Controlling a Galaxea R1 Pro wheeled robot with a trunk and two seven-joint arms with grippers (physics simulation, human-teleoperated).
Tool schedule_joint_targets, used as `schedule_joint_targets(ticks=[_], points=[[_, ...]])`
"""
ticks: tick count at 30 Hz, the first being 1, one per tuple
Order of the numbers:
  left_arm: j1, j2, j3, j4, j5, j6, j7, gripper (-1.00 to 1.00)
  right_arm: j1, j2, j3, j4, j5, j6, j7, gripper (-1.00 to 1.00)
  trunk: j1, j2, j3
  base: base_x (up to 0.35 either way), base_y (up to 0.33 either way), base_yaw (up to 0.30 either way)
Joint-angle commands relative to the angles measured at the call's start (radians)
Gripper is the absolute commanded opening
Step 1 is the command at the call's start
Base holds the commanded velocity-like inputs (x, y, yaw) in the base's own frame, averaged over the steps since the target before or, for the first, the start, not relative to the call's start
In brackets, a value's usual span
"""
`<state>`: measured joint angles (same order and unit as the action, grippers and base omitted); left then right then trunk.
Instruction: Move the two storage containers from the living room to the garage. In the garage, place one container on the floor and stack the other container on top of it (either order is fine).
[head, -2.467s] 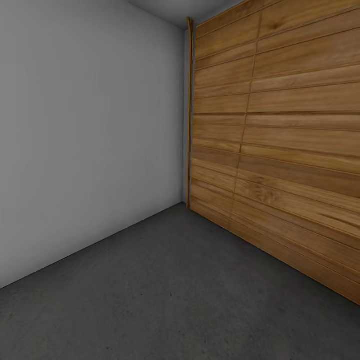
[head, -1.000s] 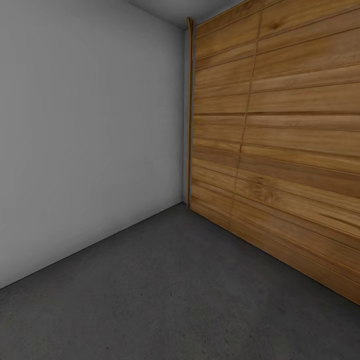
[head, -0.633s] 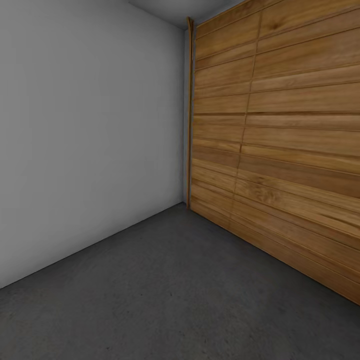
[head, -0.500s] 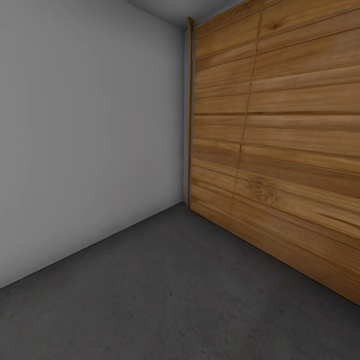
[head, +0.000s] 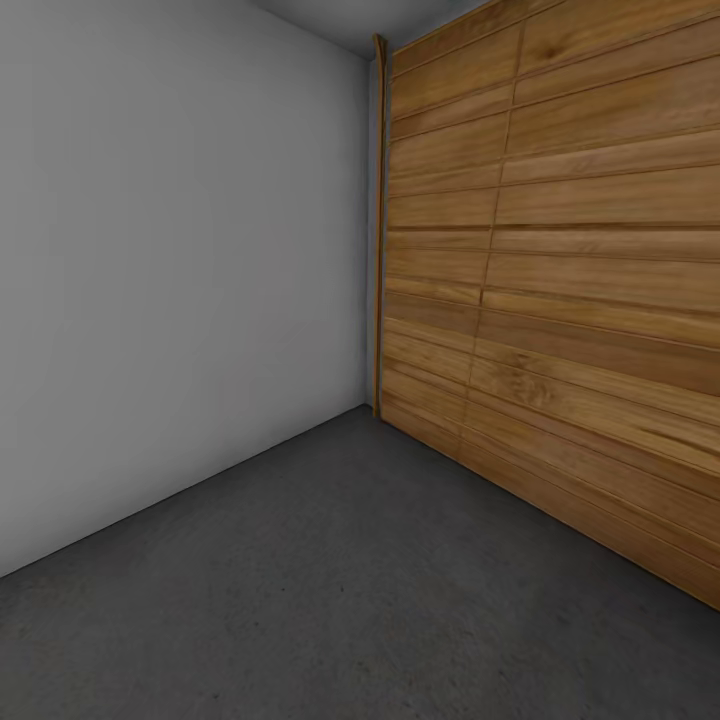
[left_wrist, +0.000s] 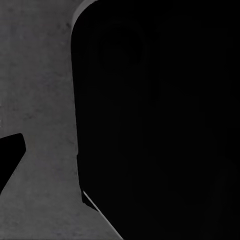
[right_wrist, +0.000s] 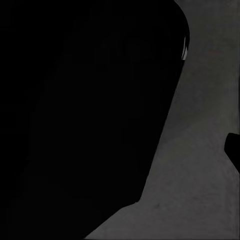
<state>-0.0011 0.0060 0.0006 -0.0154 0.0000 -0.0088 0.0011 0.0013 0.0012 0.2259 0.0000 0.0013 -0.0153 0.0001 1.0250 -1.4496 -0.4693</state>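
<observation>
Where the head view faces a garage corner, a grey-white wall (head: 180, 280) stands left, the plank door (head: 550, 280) right, above the floor (head: 350, 600). Wrist views show dark shapes; gripper states cannot be determined.

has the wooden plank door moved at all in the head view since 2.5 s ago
No. The plank door sits in the same place against the grey wall and the dark floor, meeting them at the same corner.

Floor (head: 330, 590): dark grey, matte, faintly mottled. Wall (head: 170, 270) on left: plain grey-white. Door (head: 560, 270) on right: warm brown horizontal wood planks w/ streaky grain. Wrist views: black shapes over grey floor.
</observation>
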Motion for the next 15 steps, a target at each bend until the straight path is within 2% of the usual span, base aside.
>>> schedule_joint_targets(ticks=[1,6,15], points=[[0.000,0.001,0.000,-0.002,0.000,-0.002,0.000,1.00,0.000,0.000,0.027,0.000,0.000,-0.003,0.000,1.00,0.000,0.000,-0.001,0.000,0.000,0.000],[0.000,0.001,0.001,-0.004,0.000,-0.003,0.000,1.00,0.000,0.001,0.059,0.000,0.000,-0.004,-0.001,1.00,0.000,0.000,-0.001,0.000,0.000,0.000],[0.000,0.001,-0.001,0.001,0.000,-0.001,0.000,1.00,0.000,0.001,0.065,0.000,0.000,0.009,-0.001,1.00,0.000,0.000,-0.001,0.000,0.000,0.000]])
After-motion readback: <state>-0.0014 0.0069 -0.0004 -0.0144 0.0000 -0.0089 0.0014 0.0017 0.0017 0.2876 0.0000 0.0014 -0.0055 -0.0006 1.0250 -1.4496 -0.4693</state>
